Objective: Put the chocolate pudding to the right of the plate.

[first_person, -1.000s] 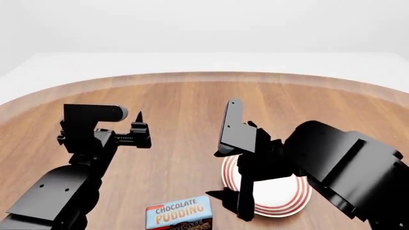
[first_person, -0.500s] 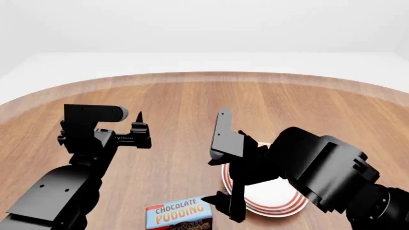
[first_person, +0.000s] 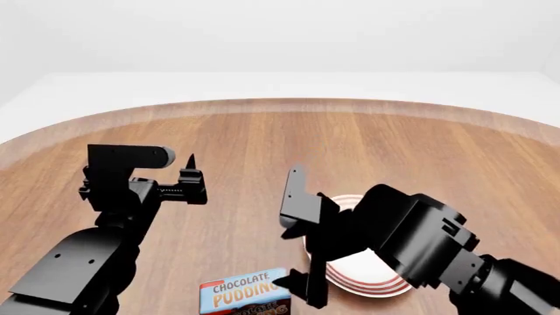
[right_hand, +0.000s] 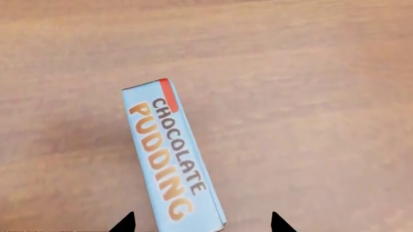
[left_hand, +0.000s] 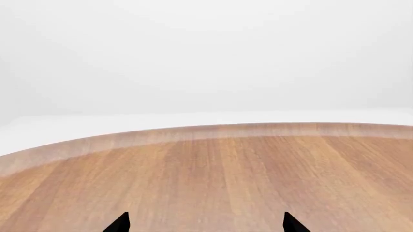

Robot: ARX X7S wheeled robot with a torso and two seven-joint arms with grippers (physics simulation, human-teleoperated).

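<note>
The chocolate pudding [first_person: 244, 289] is a small carton with a light-blue top, standing on the wooden table at the near edge of the head view. In the right wrist view the chocolate pudding [right_hand: 171, 157] runs down between my two fingertips. My right gripper [right_hand: 201, 223] is open, its jaws wide on either side of the carton and apart from it. In the head view the right gripper [first_person: 300, 289] hangs just right of the carton. The plate [first_person: 387, 281], white with red rings, lies right of the carton, mostly hidden under my right arm. My left gripper [first_person: 186, 176] is open over bare wood.
The round wooden table [first_person: 262, 141] has a curved far edge, with white floor beyond. The left wrist view shows only bare table [left_hand: 213, 174] and its far rim ahead of the left gripper [left_hand: 206, 223].
My right arm has swung left and nearer, off the plate and toward the pudding carton. More of the plate's far rim now shows. The left arm has stayed still.
</note>
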